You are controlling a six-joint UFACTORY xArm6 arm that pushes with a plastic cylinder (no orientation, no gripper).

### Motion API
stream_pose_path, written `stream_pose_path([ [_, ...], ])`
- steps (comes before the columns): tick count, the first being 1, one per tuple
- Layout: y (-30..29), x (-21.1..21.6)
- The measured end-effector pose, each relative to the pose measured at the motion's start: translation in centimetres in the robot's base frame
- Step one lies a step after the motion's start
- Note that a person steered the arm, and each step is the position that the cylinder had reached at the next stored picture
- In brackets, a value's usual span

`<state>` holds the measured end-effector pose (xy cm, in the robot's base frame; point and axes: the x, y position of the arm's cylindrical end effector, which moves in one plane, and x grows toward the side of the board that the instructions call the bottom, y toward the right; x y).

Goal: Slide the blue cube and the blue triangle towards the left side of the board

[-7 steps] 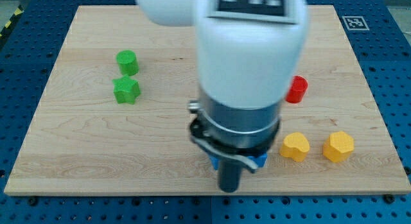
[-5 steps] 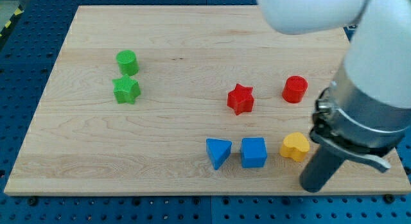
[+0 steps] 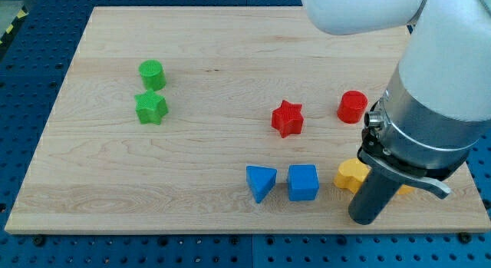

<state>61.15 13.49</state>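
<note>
The blue cube (image 3: 303,182) and the blue triangle (image 3: 260,182) sit side by side near the view's bottom edge of the wooden board (image 3: 107,176), the triangle to the left of the cube. My tip (image 3: 364,220) is low on the board, to the right of the blue cube and a little below it, with a gap between them. The rod partly covers a yellow block (image 3: 350,174) just above the tip.
A red star (image 3: 288,118) and a red cylinder (image 3: 352,107) lie above the blue blocks. A green cylinder (image 3: 152,74) and a green star (image 3: 151,107) sit at the upper left. The arm's body hides the board's right part.
The arm swung from over the blue blocks to the right, uncovering them, then came back a little leftward. The tip now stands closer to the blue cube. No block has moved.
</note>
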Motion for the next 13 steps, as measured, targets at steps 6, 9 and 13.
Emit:
stream_pose_path([
  [6,-7.7,-2.9],
  [9,-12.4,-3.4],
  [13,-17.2,-7.8],
])
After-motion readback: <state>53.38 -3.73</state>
